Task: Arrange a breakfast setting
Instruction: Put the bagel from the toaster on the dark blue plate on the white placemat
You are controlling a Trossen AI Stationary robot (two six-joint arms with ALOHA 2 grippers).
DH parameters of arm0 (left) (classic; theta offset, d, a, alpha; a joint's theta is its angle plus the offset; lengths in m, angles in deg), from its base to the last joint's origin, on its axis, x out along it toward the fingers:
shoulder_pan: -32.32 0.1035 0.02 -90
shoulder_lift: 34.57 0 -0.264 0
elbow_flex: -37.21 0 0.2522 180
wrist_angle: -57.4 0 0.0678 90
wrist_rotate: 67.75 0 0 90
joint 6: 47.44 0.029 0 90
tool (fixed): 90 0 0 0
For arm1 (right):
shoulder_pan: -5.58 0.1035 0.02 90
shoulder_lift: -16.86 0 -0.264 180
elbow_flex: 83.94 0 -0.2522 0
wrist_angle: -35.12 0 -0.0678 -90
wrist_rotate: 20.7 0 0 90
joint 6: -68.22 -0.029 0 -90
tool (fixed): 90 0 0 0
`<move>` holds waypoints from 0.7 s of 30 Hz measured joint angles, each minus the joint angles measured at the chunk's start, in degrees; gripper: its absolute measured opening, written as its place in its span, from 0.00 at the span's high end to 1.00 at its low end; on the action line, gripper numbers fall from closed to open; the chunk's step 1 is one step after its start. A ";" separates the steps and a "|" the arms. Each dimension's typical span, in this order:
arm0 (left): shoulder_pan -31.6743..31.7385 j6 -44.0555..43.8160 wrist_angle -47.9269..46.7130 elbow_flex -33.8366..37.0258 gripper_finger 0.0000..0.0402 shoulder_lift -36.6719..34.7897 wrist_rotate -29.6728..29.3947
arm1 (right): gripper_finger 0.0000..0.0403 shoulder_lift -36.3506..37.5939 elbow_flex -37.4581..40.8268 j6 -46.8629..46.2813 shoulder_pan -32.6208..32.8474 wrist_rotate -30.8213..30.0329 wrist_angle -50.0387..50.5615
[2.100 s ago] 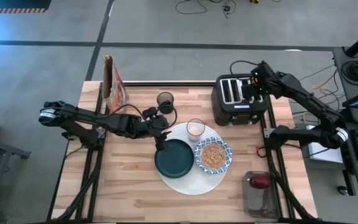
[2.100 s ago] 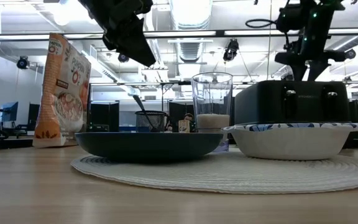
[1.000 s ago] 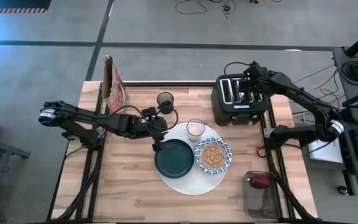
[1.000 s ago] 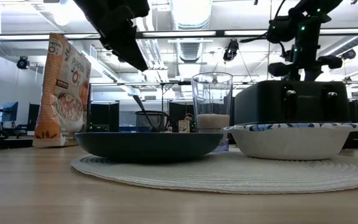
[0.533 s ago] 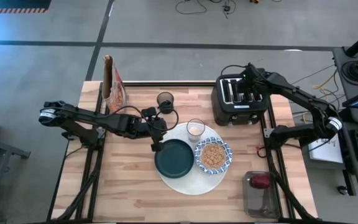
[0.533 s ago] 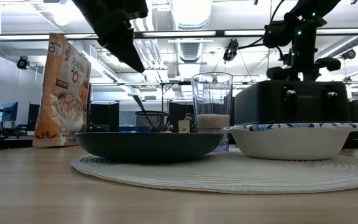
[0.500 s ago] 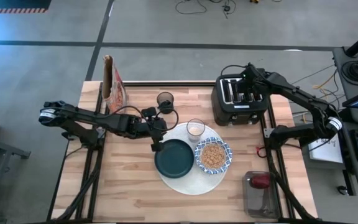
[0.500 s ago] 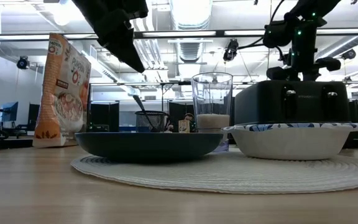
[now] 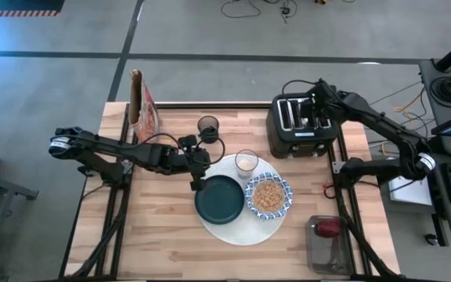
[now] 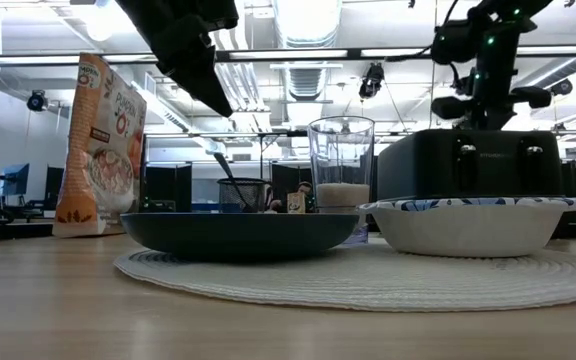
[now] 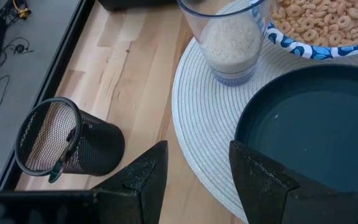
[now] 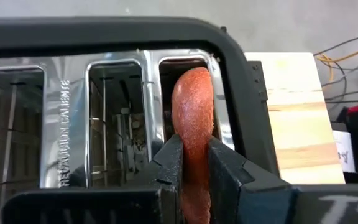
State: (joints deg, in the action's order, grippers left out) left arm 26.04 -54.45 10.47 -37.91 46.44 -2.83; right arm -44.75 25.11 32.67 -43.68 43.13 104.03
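**Right gripper pinches a bagel in the toaster**

Wooden bench [image 9: 171,235] stands on a grey concrete floor, with an office room behind. Right gripper [image 12: 194,163] has its jaws pinching an upright brown bagel [image 12: 192,112] that stands in an end slot of the black four-slot toaster [image 9: 300,125], near the bench's far right corner. Left gripper [image 11: 194,171] hovers with jaws spread, holding nothing, over the left edge of the dark green plate [image 9: 219,198]. That empty plate rests on the big round white mat [image 9: 245,233] at the bench's middle, beside a blue-and-white patterned bowl [image 9: 269,196] full of cereal rings. A small clear glass [image 9: 246,163] with some white grains stands at the mat's far edge. A black mesh cup [image 9: 208,126] stands beyond the mat, and a cereal bag [image 9: 142,108] at the far left corner. A red apple [image 9: 329,228] lies in a clear container [image 9: 327,247] at the near right corner.
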 joint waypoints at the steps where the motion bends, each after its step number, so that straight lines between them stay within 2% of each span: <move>1: 0.00 -0.14 0.00 0.00 0.61 0.00 0.00 | 0.89 0.62 0.00 0.15 0.00 -0.01 -0.06; 9: 0.00 -2.08 0.06 0.00 0.61 0.00 -0.02 | 0.89 5.16 -0.91 1.23 0.00 2.27 -0.10; 16: 0.00 -4.30 0.07 0.00 0.61 0.00 -0.02 | 0.89 7.16 -6.81 4.56 0.00 2.75 0.01; 21: 0.06 -5.11 0.11 0.00 0.61 0.00 -0.28 | 0.89 7.20 -12.56 5.79 0.32 9.77 -0.73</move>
State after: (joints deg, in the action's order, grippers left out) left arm 26.10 -59.56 10.58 -37.91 46.44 -3.12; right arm -37.55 12.55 38.46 -43.36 52.90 103.29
